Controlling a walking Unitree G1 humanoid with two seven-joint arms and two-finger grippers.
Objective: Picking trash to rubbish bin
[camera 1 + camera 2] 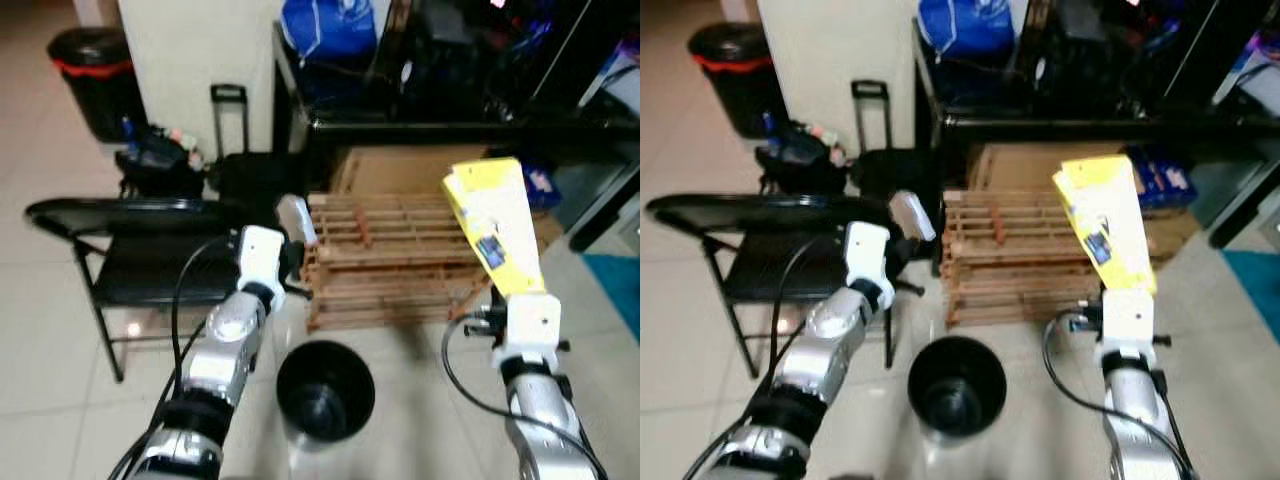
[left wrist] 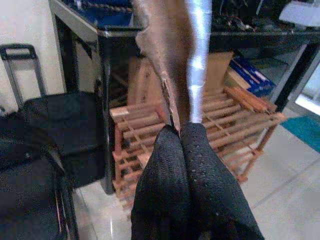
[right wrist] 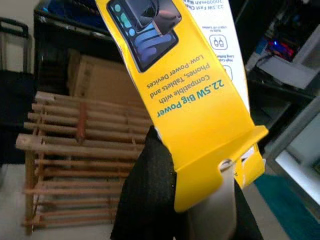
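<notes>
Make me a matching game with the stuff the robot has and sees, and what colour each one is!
Things:
1. box in the right gripper
2. scrap in the left gripper
3. bin on the floor between the arms
4. rack behind the bin

Colours:
A. black
B. plain wood
C. yellow
D. brown and silvery

Pairs: 1-C, 2-D, 3-A, 4-B

Home storage corner: tiled floor (image 1: 60,330), folding chair (image 1: 130,255), trolley bag (image 1: 240,165), wooden rack (image 1: 385,255).
</notes>
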